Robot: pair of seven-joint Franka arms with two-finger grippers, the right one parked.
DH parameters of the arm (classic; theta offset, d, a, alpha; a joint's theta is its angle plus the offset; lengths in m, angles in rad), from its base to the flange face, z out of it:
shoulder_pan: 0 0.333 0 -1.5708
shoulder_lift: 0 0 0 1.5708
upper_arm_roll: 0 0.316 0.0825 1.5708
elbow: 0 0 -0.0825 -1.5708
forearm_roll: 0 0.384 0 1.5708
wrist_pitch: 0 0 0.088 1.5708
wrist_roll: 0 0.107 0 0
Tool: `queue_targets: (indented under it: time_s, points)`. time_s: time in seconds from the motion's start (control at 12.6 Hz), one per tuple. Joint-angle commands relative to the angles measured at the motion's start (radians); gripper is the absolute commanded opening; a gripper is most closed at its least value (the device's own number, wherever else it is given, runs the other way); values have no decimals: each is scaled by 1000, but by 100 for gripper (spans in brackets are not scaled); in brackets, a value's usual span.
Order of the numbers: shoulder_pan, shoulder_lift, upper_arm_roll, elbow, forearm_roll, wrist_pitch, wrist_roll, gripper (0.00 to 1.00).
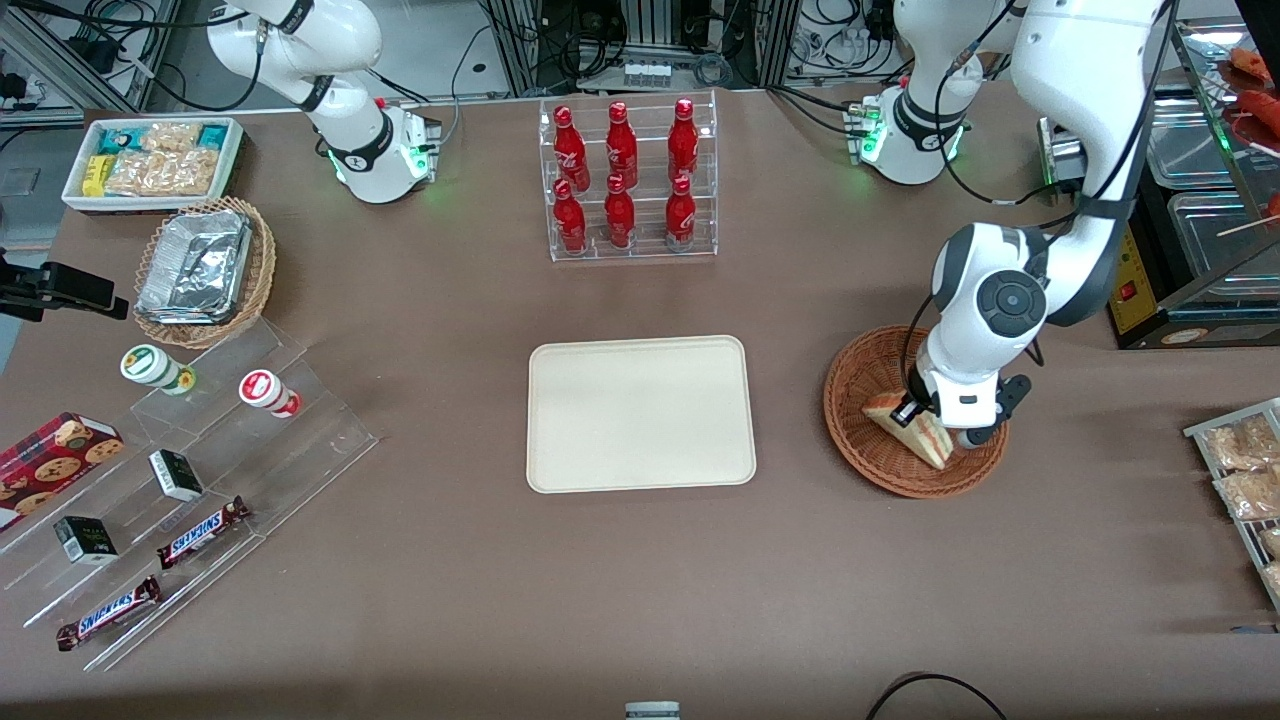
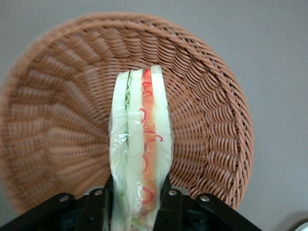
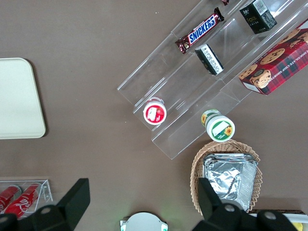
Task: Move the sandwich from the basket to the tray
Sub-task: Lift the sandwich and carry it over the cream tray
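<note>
1. In the round reddish-brown wicker basket (image 1: 915, 410), toward the working arm's end of the table, your left arm's gripper (image 1: 935, 425) is pinching the triangular white-bread sandwich (image 1: 912, 428); the wrist view shows a finger (image 2: 169, 204) pressed against each bread face, with the orange-red and green filling layers (image 2: 148, 144) between them.
2. You have the grasp made, by the look of it. The sandwich sits over the basket's bowl; whether it is already lifted off the weave, you cannot tell from these views.
3. What is left for you: lift it over the basket rim, carry it sideways to the flat cream rectangular tray (image 1: 640, 413), which lies bare beside the basket at mid-table, then set it down and let go.
4. The table has a plain brown covering (image 1: 640, 590), flat and open between basket and tray, so nothing blocks your path.
5. Farther from the front camera stands a clear rack of red bottles (image 1: 625, 180). Toward the parked arm's end are a paler foil-lined wicker basket (image 1: 205, 270), a white bin of snack packets (image 1: 150, 160) and clear stepped shelves with chocolate bars (image 1: 200, 530).
</note>
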Motion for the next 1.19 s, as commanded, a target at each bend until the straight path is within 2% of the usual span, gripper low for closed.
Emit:
queue_targets:
  time_s: [0.0,0.24,0.4,0.71,0.79,0.87,0.95,1.11]
  points:
    - [-13,-78,-7,144,36,-258,-19,0]
    - [-15,-47,-137,370,22,-448,-36,0]
    - [-15,15,-266,453,10,-446,-37,0]
    - [-16,227,-469,623,26,-426,-17,0]
    - [-18,276,-510,643,64,-379,-10,0]
    - [-36,330,-564,645,135,-324,1,0]
    - [-92,365,-566,647,190,-302,1,0]
    - [-139,442,-566,645,291,-227,1,0]
